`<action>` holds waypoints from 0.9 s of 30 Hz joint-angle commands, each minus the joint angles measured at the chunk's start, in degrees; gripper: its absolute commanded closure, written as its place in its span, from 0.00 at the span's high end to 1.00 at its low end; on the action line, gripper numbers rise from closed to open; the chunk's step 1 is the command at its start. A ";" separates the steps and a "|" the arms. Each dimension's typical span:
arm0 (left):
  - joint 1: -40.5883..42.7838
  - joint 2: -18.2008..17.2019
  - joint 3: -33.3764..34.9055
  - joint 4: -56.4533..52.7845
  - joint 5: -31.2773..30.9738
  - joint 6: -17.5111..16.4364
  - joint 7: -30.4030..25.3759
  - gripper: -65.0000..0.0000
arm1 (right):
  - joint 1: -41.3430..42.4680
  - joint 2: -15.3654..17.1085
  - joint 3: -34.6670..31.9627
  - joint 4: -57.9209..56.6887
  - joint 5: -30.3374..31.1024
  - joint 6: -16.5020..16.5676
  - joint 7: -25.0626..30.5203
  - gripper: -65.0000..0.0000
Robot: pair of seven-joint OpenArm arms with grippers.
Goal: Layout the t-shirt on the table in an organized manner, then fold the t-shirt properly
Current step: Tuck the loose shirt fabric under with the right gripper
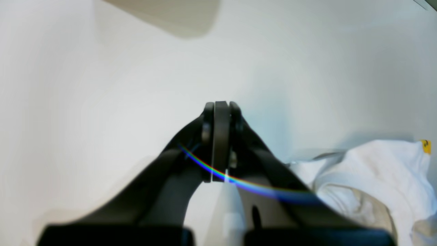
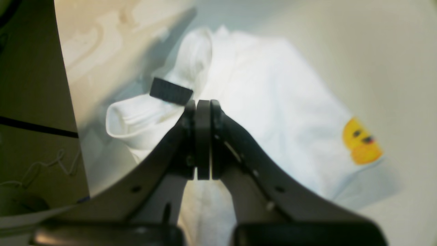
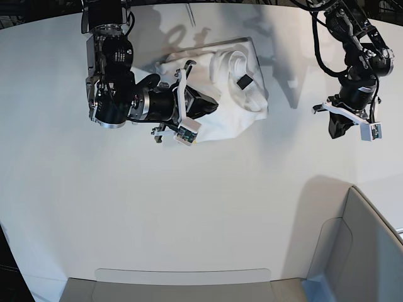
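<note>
From the left wrist view, the left hand [image 1: 221, 112] has its fingers pressed flat together with nothing between them, poised over bare white bench [image 1: 102, 85]; a bunched edge of the t-shirt [image 1: 372, 171] lies at about four o'clock from the fingertips, apart from them, with a small yellow scrap of print showing at its far right edge. In the right wrist view, the right hand [image 2: 203, 109] is likewise shut tight, its fingers meeting with no cloth caught in them, and it hangs right above the t-shirt [image 2: 273, 112], which spreads from eleven o'clock down to four o'clock of the fingertips; the small black neck tag [image 2: 170, 91] sits just at ten o'clock of the tips beside a rolled white fold, and a yellow and orange print [image 2: 361, 140] marks the cloth out at three o'clock. Whether the tips actually touch the fabric I cannot tell. From the base view, the t-shirt [image 3: 236, 94] lies crumpled in a rough heap toward twelve o'clock on the bench [image 3: 189, 214], near its curved far edge. The right hand [image 3: 211, 106] reaches in from nine o'clock over the heap's near side, while the left hand [image 3: 340, 126] hangs at three o'clock, well apart from the cloth. A pale bin wall [image 3: 359, 251] stands at the five o'clock corner.
</note>
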State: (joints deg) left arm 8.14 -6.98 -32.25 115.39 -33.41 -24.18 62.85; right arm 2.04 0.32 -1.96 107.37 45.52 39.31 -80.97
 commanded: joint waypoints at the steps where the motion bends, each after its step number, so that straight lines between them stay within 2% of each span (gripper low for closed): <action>1: 0.78 -0.45 -0.23 0.87 -0.83 -0.21 -1.09 0.00 | 1.08 -0.10 -0.11 1.42 1.12 0.69 0.97 0.00; 3: 1.48 -0.45 -0.41 0.87 -0.83 -0.21 -1.09 0.00 | 1.08 -0.19 -0.64 1.59 1.47 0.69 0.97 0.00; 8: 1.92 -0.45 -0.41 0.78 -0.83 -0.21 -1.09 0.00 | -1.38 -0.10 -7.05 -0.25 1.21 0.69 0.97 0.00; 11: 2.89 -0.45 -0.41 0.78 -0.83 -0.21 -1.09 0.00 | -4.20 -0.01 -7.58 -3.50 1.21 0.69 0.97 0.00; 14: 2.89 -0.45 -0.15 0.69 -0.83 -0.21 -1.09 0.00 | -5.87 1.05 -6.97 -10.98 1.21 0.69 0.97 0.00; 19: 3.07 -0.27 -0.23 0.69 -0.83 -0.21 -1.09 0.00 | -4.46 3.24 -6.18 -31.37 1.38 0.69 9.45 0.00; 21: 3.07 -0.27 -0.32 0.69 -0.83 -0.21 -1.09 0.00 | -2.79 3.77 -6.97 -35.42 1.65 0.69 9.80 0.00; 27: 3.15 -0.27 -0.06 0.69 -0.83 -0.21 -1.09 0.00 | -2.53 3.77 -7.58 -27.68 4.02 0.69 9.72 0.00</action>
State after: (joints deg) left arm 11.44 -6.81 -32.25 115.22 -33.54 -24.23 62.85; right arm -0.21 3.51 -9.61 79.46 49.87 39.31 -69.80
